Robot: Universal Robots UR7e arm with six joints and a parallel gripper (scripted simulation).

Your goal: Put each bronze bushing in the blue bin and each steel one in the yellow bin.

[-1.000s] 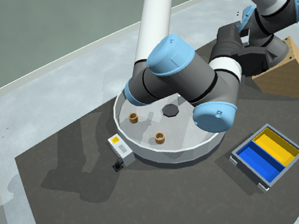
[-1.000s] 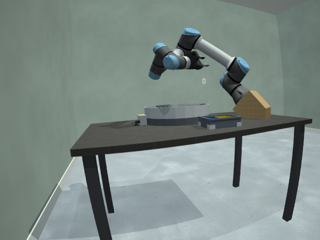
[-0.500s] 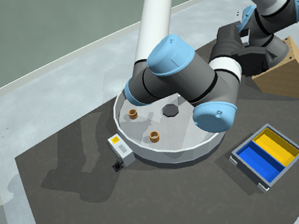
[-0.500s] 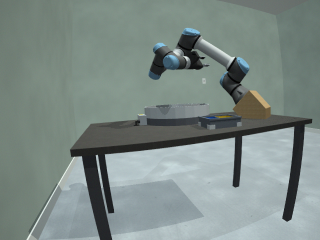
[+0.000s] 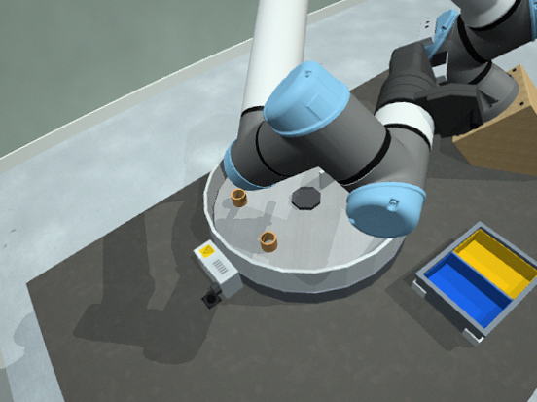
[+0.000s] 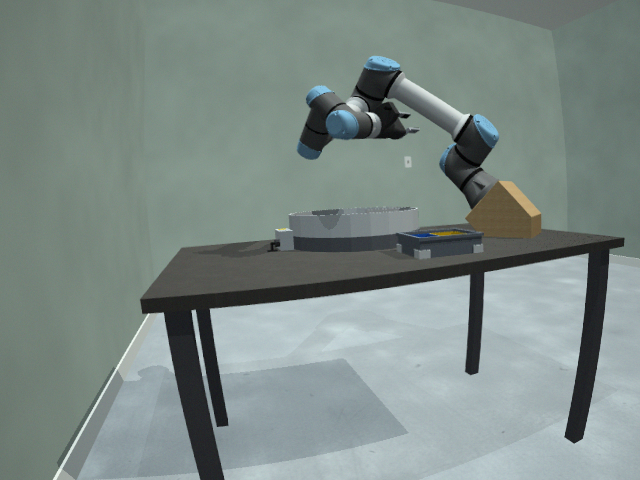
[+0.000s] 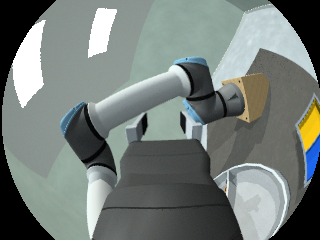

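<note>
Two bronze bushings ride on the round grey turntable (image 5: 297, 225): one (image 5: 239, 198) at its far left, one (image 5: 268, 241) nearer the front left rim. No steel bushing shows; the arm hides part of the turntable. My gripper (image 6: 410, 129) is open and empty, held high above the table and pointing sideways towards the arm's base; its fingers also show in the wrist view (image 7: 163, 128). The blue bin (image 5: 465, 293) and the yellow bin (image 5: 497, 264) sit side by side in one grey tray to the right of the turntable.
A dark octagonal hub (image 5: 304, 198) marks the turntable's centre. A small white control box (image 5: 217, 267) with a yellow warning label stands at the turntable's left rim. The arm stands on a wooden wedge base (image 5: 511, 136) at the back right.
</note>
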